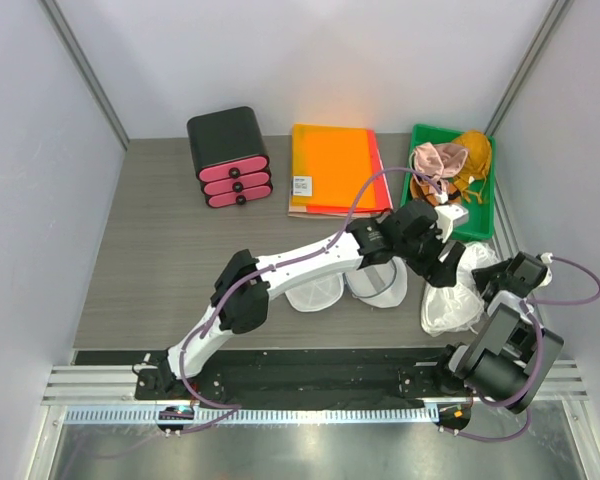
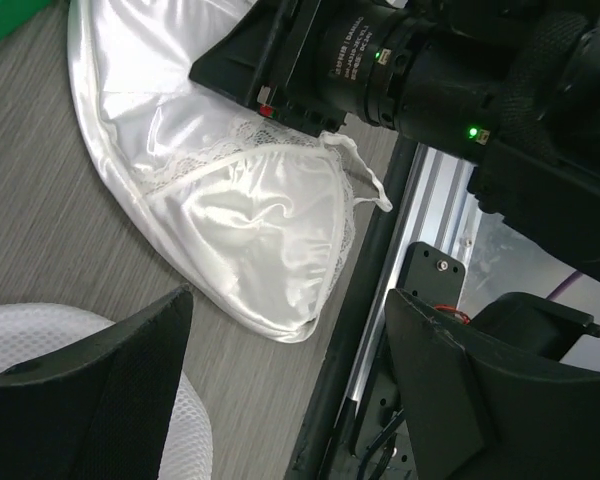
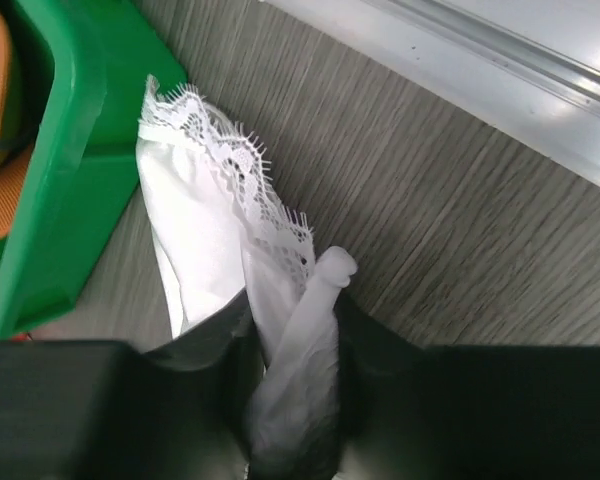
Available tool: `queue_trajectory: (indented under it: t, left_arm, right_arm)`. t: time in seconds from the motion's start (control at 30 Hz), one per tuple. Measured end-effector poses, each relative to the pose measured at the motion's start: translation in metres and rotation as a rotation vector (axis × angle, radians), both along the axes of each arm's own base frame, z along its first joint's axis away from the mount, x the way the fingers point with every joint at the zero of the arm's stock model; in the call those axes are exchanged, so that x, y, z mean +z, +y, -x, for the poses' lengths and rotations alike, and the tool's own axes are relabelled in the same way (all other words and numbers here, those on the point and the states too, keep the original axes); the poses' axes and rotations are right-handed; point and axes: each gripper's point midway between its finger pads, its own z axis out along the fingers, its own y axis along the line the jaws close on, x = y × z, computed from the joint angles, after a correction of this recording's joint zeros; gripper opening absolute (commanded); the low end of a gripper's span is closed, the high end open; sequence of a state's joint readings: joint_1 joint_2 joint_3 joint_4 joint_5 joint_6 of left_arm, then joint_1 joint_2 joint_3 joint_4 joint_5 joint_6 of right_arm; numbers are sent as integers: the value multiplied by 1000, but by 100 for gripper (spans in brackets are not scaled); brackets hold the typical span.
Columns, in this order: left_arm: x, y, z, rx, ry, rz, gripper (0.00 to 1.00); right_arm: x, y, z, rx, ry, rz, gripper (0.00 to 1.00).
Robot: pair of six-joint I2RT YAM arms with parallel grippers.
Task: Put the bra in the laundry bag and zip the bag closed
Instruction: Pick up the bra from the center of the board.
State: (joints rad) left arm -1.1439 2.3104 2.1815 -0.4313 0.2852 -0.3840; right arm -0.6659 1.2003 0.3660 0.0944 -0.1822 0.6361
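The right tool (image 3: pixel 295 345) has its two dark fingers pressed in on a bunched fold of the bra (image 3: pixel 195 225). The white satin is squeezed into a narrow roll between them, with a small rounded end of fabric poking out just past the fingertips. The rest of the garment spills away from the grip, its lace edge lying flat on the grey wood-grain worktop (image 3: pixel 450 210). One corner of the lace touches the side of the green bin (image 3: pixel 65 150).

The left tool (image 2: pixel 288 305) hangs above the same garment with its jaws spread wide and nothing between them. Through the gap I can see one smooth white cup resting on the worktop, and it is not touching either finger. The black body of the right arm crowds in just beyond the cup.

From overhead, the bra lies near the right front of the worktop, between the green bin and the rail at the near edge. The laundry bag (image 1: pixel 315 292) lies open just to the left of it. Its two white mesh halves sit side by side under the outstretched left arm, and the bra is outside both of them.
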Motion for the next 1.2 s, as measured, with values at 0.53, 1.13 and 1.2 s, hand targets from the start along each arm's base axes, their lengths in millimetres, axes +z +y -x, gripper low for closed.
queue_trajectory:
  t: [0.53, 1.13, 1.2]
  left_arm:
    - [1, 28, -53, 46, -55, -11, 92]
    - [16, 53, -90, 5, 54, 121, 100]
    - [21, 57, -82, -6, 68, 130, 100]
  right_arm:
    - [93, 29, 8, 129, -240, 155, 1]
    - [143, 92, -6, 465, -437, 41, 1]
    - [162, 90, -9, 468, -456, 69, 1]
